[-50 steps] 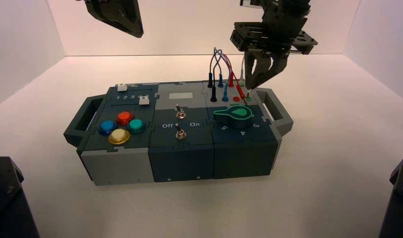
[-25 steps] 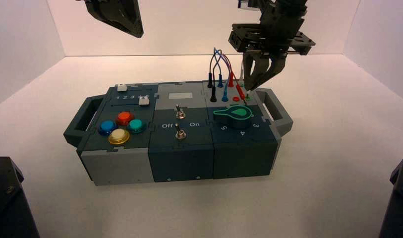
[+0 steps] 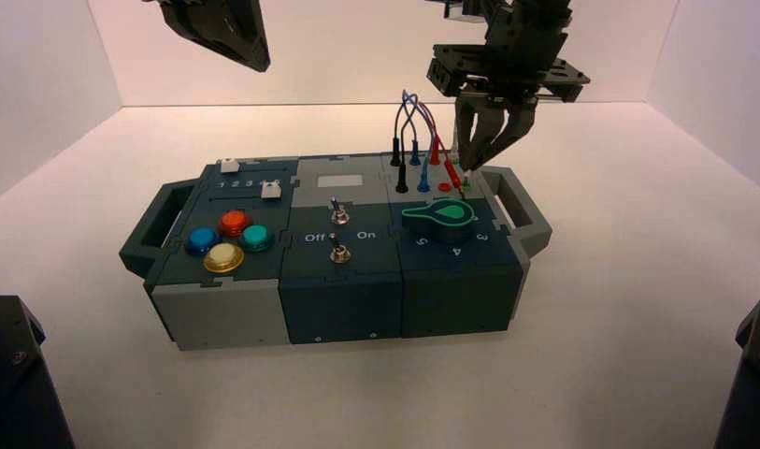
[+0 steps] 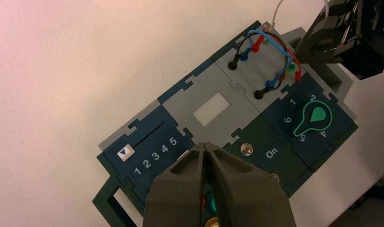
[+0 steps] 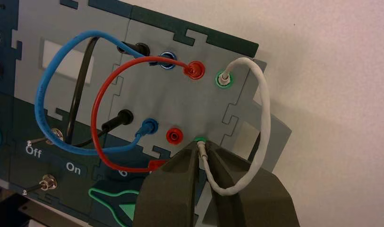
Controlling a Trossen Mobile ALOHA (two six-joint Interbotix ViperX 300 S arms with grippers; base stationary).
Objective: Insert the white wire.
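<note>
White flexible cable (image 5: 264,113) looks light and bendy, best gripped by its plug; black right gripper (image 5: 202,147) pinches that plug at the near green socket (image 5: 200,139); left gripper (image 4: 204,146), idle above the box, is closed.

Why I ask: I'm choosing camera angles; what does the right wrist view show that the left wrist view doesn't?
Only the right: the white wire's near plug between the right jaws, at the near green socket.
Only the left: the slider by 1.
Both: the black, blue and red wires.
</note>
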